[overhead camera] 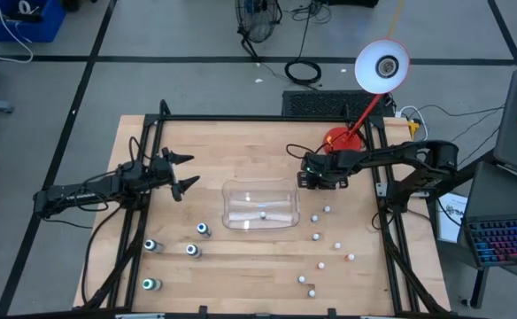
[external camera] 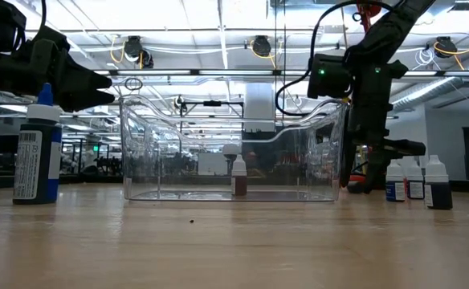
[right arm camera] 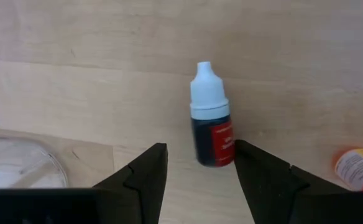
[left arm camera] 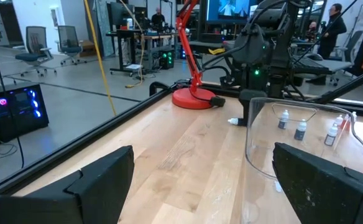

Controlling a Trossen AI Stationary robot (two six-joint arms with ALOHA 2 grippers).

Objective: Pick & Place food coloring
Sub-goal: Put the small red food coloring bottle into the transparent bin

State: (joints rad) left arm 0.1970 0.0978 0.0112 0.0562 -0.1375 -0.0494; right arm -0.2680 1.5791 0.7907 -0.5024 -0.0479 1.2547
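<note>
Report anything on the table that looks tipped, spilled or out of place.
No spill or damage shows. The one oddity: in the right wrist view an orange-labelled bottle seems to lie on its side at the picture's edge, and the red-labelled bottle lies on its side too. One bottle stands in the clear tray.

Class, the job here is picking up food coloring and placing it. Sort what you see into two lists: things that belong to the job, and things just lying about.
Belongs to the job:
- food coloring bottles, scattered on the table
- clear tray, one bottle inside
- right gripper, open, straddling a bottle
- left gripper, open, waiting left of the tray

Just lying about:
- red desk lamp
- keyboard, off the table
</note>
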